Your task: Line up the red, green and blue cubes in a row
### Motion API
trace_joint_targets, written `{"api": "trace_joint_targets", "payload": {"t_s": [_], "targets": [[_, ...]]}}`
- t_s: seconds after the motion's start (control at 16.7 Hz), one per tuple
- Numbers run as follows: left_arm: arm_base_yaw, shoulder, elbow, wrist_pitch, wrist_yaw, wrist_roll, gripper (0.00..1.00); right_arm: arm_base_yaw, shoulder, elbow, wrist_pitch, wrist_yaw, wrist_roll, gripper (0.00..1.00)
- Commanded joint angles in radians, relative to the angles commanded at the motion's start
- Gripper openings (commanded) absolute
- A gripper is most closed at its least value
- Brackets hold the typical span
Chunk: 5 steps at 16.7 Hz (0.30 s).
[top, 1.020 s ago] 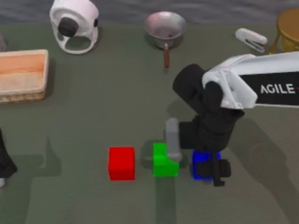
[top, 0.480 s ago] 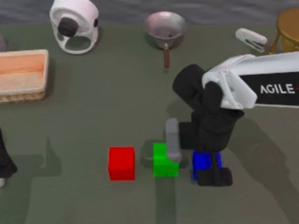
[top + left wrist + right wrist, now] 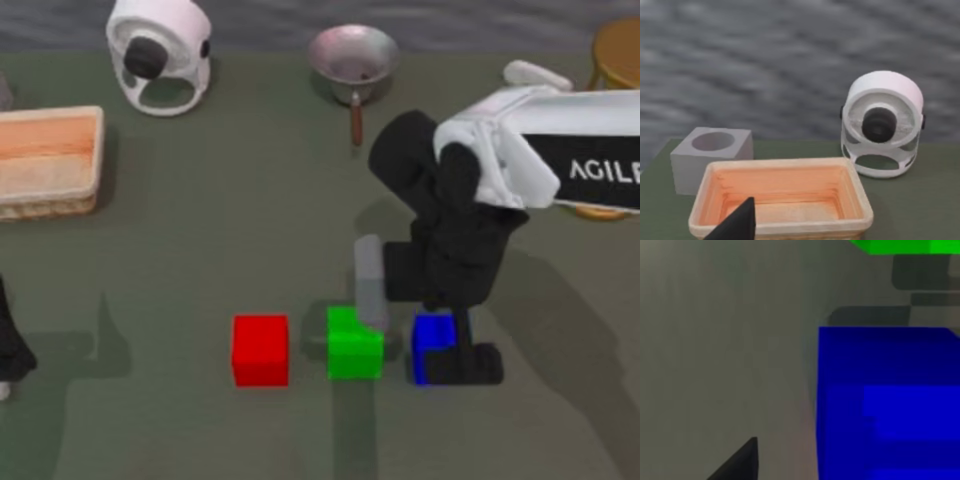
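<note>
The red cube (image 3: pixel 261 349), green cube (image 3: pixel 353 345) and blue cube (image 3: pixel 431 340) stand in a row on the table's front half, with small gaps between them. My right gripper (image 3: pixel 462 362) hangs over the blue cube's right part, open. In the right wrist view its one visible fingertip (image 3: pixel 744 460) stands apart from the blue cube (image 3: pixel 887 405), bare table between them, and an edge of the green cube (image 3: pixel 900 246) shows beyond. My left gripper (image 3: pixel 8 358) is parked at the table's left edge, its dark fingertip (image 3: pixel 740 222) showing before the tray.
A wooden tray (image 3: pixel 48 160) sits at the left, a white fan-like device (image 3: pixel 158 55) behind it, a metal pan (image 3: pixel 353 58) at back centre, a white stapler (image 3: pixel 538 80) and a wooden stool (image 3: pixel 615 50) at back right. A grey block with a hole (image 3: pixel 711 157) is beside the tray.
My right gripper has shifted right and toward the table's back off the blue cube, uncovering more of it. The arm's white link has swung toward the back. The cubes have not moved.
</note>
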Motion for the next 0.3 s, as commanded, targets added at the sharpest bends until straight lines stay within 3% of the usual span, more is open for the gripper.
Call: {"api": "trace_joint_targets", "payload": {"t_s": [0.3], "targets": [[0.0,0.0,0.0,0.0,0.0,0.0,1.0,0.004,-0.061,0.078,-0.136,-0.001,0.0,1.0]]}}
